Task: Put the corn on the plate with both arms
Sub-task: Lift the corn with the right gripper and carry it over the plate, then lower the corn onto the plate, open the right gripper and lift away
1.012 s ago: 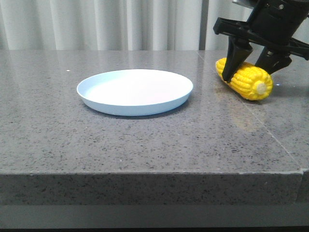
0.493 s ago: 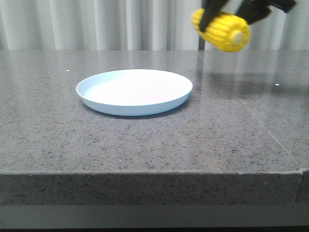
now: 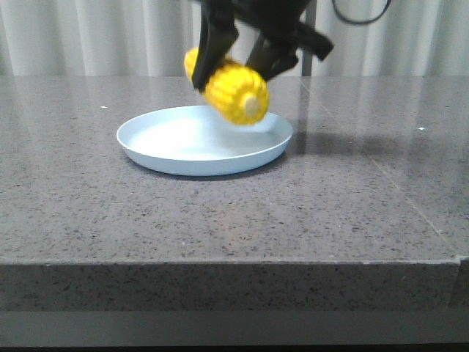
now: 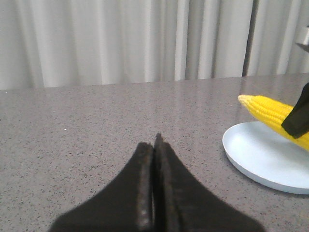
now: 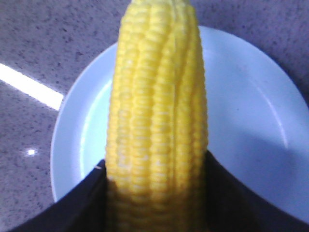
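Note:
The yellow corn [image 3: 233, 89] hangs in the air above the pale blue-white plate [image 3: 146, 143], held by my right gripper [image 3: 238, 55], which is shut on it. In the right wrist view the corn [image 5: 157, 111] fills the middle, clamped between the black fingers [image 5: 82, 203], with the plate [image 5: 251, 111] right beneath it. My left gripper [image 4: 154, 142] is shut and empty, low over the grey table, away from the plate [image 4: 260, 154]. The left wrist view also catches the corn [image 4: 273, 113] tip over the plate's rim.
A grey speckled stone table [image 3: 220, 220] carries the plate; its front edge runs across the near side. A seam [image 3: 381, 169] crosses the table at the right. White curtains [image 3: 110, 37] hang behind.
The right gripper lifted the corn from the table at the right, carried it leftward through the air, and now holds it lower, just above the plate.

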Robot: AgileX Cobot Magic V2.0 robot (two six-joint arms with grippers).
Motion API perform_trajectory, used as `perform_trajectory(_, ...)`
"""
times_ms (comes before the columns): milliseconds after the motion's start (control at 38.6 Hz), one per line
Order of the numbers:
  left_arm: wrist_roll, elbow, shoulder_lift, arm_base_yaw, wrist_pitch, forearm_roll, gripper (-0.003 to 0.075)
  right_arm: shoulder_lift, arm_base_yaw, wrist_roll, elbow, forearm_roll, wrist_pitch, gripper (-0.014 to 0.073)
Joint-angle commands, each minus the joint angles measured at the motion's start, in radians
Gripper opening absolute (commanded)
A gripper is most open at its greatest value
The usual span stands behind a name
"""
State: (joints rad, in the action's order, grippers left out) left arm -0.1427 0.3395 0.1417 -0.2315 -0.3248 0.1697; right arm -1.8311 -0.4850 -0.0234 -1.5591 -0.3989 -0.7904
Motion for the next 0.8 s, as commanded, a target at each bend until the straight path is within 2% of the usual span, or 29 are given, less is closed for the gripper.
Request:
perform_trajectory(0, -0.01, 0.028, 0.011, 0.003, 0.078, 0.005, -0.002, 0.018, 0.002, 0.006, -0.034, -0.018, 0.042, 0.0203)
perform_trajectory(104, -0.01, 0.028, 0.011, 0.003, 0.078, 0.005, -0.002, 0.003, 0.002, 0.006, -0.034, -0.018, 0.03, 0.0293)
perform_trajectory(259, -0.01, 0.028, 0.011, 0.003, 0.078, 0.005, -0.002, 0.013, 0.002, 0.006, -0.053, -0.019, -0.007, 0.0537)
perform_trajectory(337, -0.01, 0.028, 0.011, 0.003, 0.078, 0.005, -0.002, 0.025, 0.002, 0.006, -0.073, -0.019, -0.026, 0.0613)
perform_trajectory(389, -0.01, 0.028, 0.011, 0.003, 0.078, 0.005, -0.002, 0.037, 0.002, 0.006, -0.088, -0.017, -0.033, 0.0634)
perform_trajectory(622, -0.01, 0.028, 0.011, 0.003, 0.078, 0.005, -0.002, 0.085, 0.003, 0.006, -0.184, 0.019, -0.077, 0.0619)
perform_trajectory(726, -0.01, 0.028, 0.011, 0.003, 0.078, 0.005, -0.002, 0.085, 0.003, 0.006, -0.213, 0.033, -0.119, 0.0489)
perform_trajectory(778, -0.01, 0.028, 0.011, 0.003, 0.078, 0.005, -0.002, 0.085, 0.003, 0.006, -0.22, 0.034, -0.133, 0.0372)
